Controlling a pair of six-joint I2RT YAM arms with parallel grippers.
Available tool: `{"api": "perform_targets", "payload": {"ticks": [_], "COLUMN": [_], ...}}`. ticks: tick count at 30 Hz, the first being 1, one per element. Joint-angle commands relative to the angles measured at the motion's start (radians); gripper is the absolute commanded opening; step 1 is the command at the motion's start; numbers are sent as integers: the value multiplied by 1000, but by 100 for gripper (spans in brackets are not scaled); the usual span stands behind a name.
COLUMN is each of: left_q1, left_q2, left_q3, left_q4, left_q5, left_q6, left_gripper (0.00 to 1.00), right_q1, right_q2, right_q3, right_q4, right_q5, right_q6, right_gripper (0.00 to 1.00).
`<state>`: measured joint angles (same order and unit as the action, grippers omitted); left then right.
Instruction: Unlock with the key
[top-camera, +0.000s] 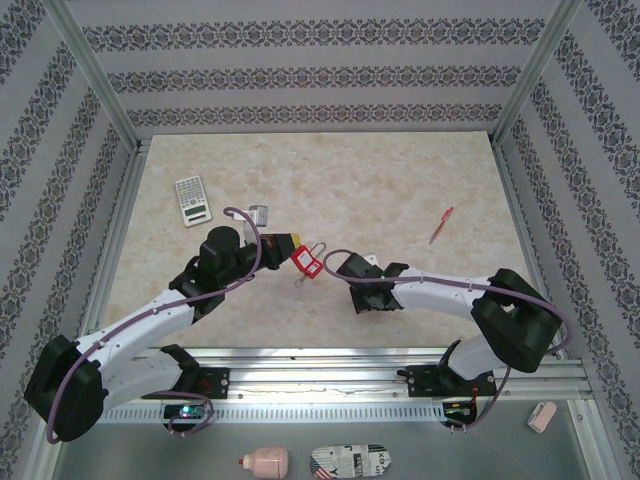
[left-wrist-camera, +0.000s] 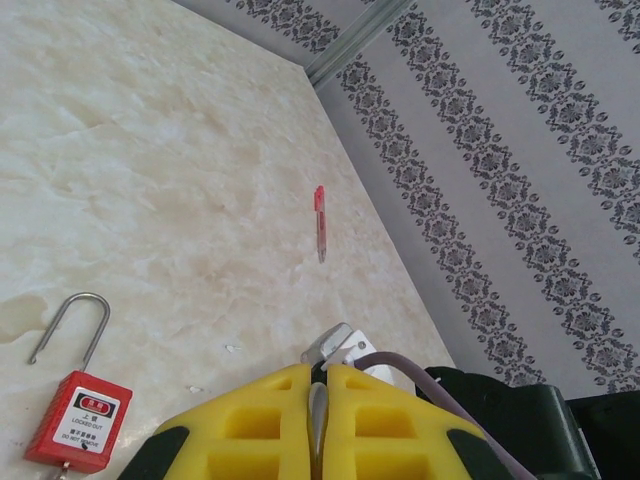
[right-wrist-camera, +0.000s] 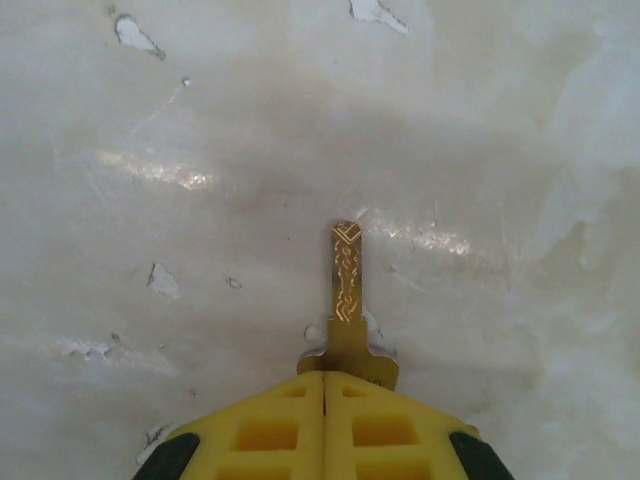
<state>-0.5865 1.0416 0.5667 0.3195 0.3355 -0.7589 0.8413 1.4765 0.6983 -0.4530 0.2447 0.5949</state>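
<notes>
Your left gripper (left-wrist-camera: 320, 375) has its jaws pressed together; your right gripper (right-wrist-camera: 325, 378) is likewise closed; both arms bend inward, grippers near, not touching

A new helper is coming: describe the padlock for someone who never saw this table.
On the pale table, near its middle, lies the padlock. It is a red block with a silver loop, unlike the thin red pen or the white calculator.

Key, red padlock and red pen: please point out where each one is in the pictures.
key (right-wrist-camera: 346, 285): right wrist view, on the middle of its brass blade.
red padlock (left-wrist-camera: 88, 412): left wrist view, on the label of its red body.
red pen (left-wrist-camera: 320, 222): left wrist view, on the middle of its barrel.
</notes>
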Motion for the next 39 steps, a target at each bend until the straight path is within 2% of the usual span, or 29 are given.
{"api": "perform_targets", "payload": {"ticks": [1, 9, 12, 21, 27, 32, 39], "left_q1": [14, 14, 14, 14, 14, 14, 14], "left_q2": [-35, -46, -43, -57, -74, -77, -83], "left_q3": [-9, -15, -12, -8, -14, -19, -23], "left_q4": [-4, -6, 2, -17, -34, -38, -36], "left_q5": [-2, 3, 8, 9, 8, 4, 3], "left_q6": [27, 28, 28, 36, 42, 42, 42], "left_gripper": [0, 0, 0, 0, 0, 0, 0], "right_q1": [-8, -20, -41, -152, -164, -163, -164], "right_q2": [28, -103, -126, -53, -1, 28, 52], "right_q3": [11, 40, 50, 16, 14, 2, 17], "right_q4": [-3, -93, -116, -37, 5, 18, -26], "right_q5": [-26, 6, -7, -136, -195, -205, -183], "right_q6": [-20, -29, -39, -83, -90, -88, -78], "right_gripper": [7, 26, 29, 35, 40, 39, 34]}}
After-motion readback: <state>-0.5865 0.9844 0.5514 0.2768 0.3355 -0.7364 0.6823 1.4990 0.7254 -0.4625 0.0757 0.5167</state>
